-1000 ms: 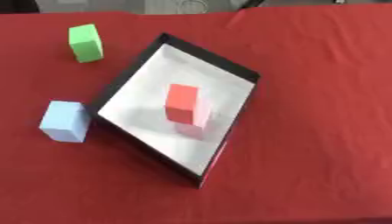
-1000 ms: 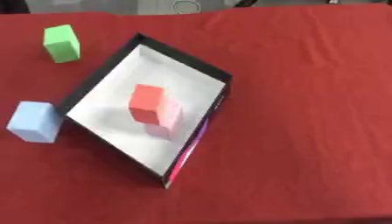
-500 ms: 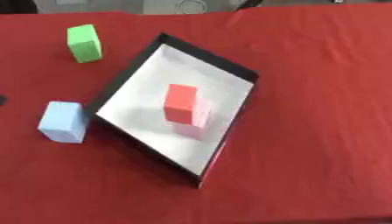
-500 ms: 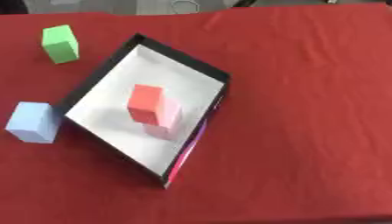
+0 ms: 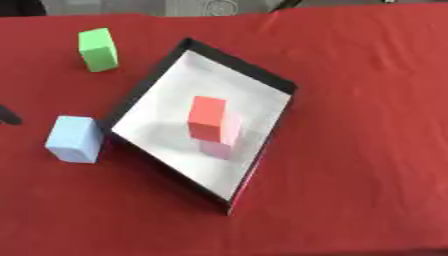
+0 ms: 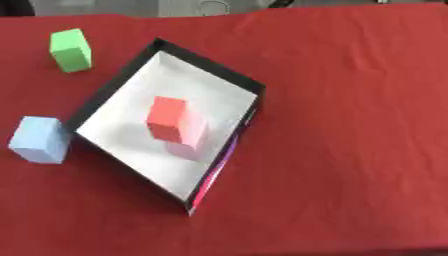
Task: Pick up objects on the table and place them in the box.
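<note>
Left eye view shows only a dark sliver of my left hand [image 5: 9,115] at the left edge, well left of the box [image 5: 234,65]; whether its fingers are released or clenched I cannot tell. My right hand shows in neither view. Nearest that sliver lies the blue block [image 5: 74,139], just beside the box's left wall on the red tablecloth [image 5: 367,125]. Farther up sits the green block [image 5: 97,49]. Inside the box stands the red block [image 5: 206,118], atop a pink block [image 5: 224,142].
</note>
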Available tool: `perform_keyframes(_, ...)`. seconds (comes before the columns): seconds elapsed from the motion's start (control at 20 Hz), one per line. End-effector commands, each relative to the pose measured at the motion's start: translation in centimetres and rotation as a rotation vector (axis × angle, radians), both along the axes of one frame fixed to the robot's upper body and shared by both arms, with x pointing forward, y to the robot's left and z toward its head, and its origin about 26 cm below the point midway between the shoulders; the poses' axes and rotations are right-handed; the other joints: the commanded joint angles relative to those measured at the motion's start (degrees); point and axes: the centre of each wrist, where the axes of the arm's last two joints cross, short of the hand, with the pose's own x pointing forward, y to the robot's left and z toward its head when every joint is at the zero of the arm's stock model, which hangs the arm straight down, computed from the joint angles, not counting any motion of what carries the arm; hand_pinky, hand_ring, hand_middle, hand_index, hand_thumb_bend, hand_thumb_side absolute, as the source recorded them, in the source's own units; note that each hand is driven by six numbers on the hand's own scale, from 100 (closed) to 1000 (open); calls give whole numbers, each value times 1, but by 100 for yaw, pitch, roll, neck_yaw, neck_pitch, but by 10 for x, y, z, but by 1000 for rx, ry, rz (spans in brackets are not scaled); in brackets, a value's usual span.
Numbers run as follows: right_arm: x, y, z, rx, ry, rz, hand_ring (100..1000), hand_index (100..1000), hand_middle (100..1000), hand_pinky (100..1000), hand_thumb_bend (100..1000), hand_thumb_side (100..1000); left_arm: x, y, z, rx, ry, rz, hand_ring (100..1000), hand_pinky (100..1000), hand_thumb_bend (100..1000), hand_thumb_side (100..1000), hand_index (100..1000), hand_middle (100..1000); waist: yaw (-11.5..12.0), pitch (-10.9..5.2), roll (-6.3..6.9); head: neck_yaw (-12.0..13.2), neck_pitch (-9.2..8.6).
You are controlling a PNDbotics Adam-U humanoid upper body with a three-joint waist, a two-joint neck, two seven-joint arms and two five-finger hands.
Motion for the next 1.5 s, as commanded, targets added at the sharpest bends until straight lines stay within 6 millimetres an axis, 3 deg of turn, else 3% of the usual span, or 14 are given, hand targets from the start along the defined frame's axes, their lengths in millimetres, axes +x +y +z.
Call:
perform_keyframes(0.05, -1, -2, 8, -10, -11, -5, 771, 868, 734, 948, 100, 477, 10, 9, 2, 64, -54, 2, 848, 878, 813, 269, 880, 802, -10, 26, 81, 56, -6)
perform_keyframes(0.3, 1, -2, 4, 1, 4, -8, 769, 867, 731, 948, 100, 485, 34, 21, -20, 67, -41, -27, 841, 881, 792, 254, 878, 795, -31, 37, 70, 68, -6)
perform_keyframes(0.65, 3, -2, 0, 21, 18, -8, 765, 864, 724, 949, 100, 499, 57, 23, -35, 55, -9, -116, 839, 892, 743, 155, 872, 791, -40, 66, 75, 67, -6)
perform_keyframes(0.95, 4, -3, -4, 34, 31, -8, 760, 861, 718, 949, 100, 507, 66, 14, -35, 65, -24, -173, 844, 892, 798, 174, 873, 791, -67, 80, 81, 67, -6)
perform_keyframes(1.25, 5, -3, -6, 43, 41, -5, 755, 858, 712, 949, 100, 512, 73, 4, -37, 57, -34, -191, 840, 889, 772, 186, 868, 789, -82, 86, 86, 79, -6)
perform_keyframes(1.5, 5, -4, -7, 41, 47, -9, 754, 858, 710, 948, 100, 514, 68, -1, -25, 114, -68, -183, 840, 873, 828, 224, 864, 782, -119, 101, 81, 88, -6)
